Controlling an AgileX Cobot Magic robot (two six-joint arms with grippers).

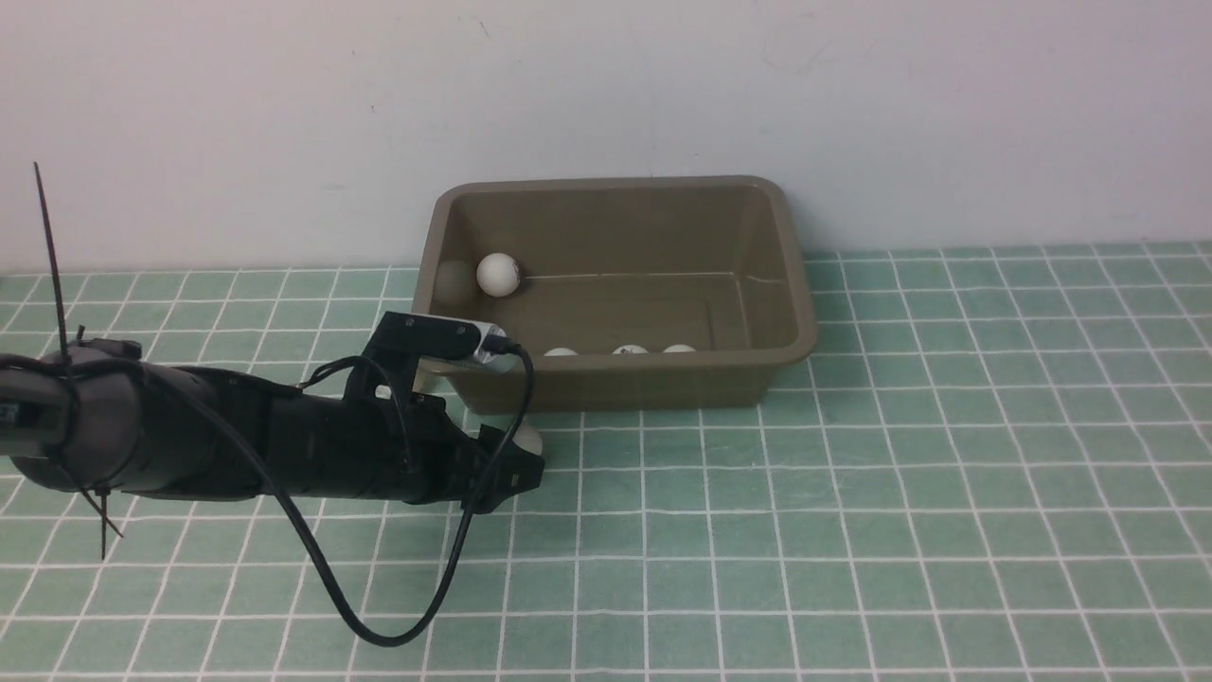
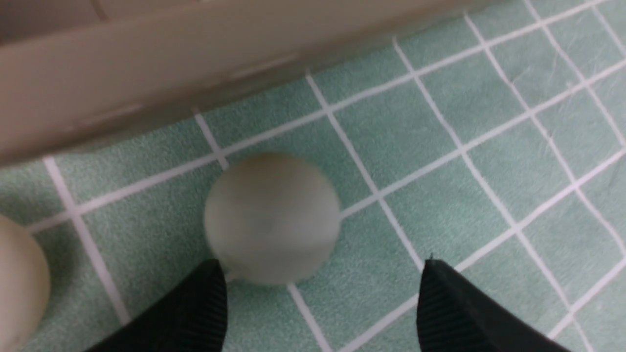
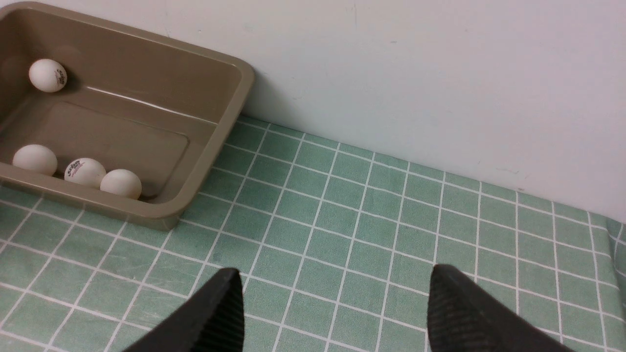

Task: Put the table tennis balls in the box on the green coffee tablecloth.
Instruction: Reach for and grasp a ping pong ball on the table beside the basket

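At the back edge of the green coffee tablecloth (image 1: pixel 852 530), against the wall (image 1: pixel 606 95), stands the box (image 1: pixel 793 313). Four table tennis balls lie in it: a corner ball (image 1: pixel 498 274) at its far left, and a row of three (image 1: pixel 630 349) along its near wall, seen more plainly from the right wrist. Just outside the box's near left corner the left pincer (image 1: pixel 519 466) lies low over the cloth, its arm reaching in from the left edge. Its jaws stand well apart and clamp nothing. The left wrist view shows a loose ball (image 2: pixel 271 217) resting on the cloth just ahead of the two black fingertips (image 2: pixel 210 298), nearer one tip than the other; that tip meets the ball's outline, though whether it really touches cannot be told. The box's near wall (image 2: pixel 146 88) runs close behind this ball, and another ball (image 2: pixel 19 283) sits on the cloth at the frame's edge. The right pincer (image 3: pixel 332 313) hangs above bare cloth well to the right of the box (image 3: pixel 215 146), jaws spread wide, with only the white-lined squares between them.
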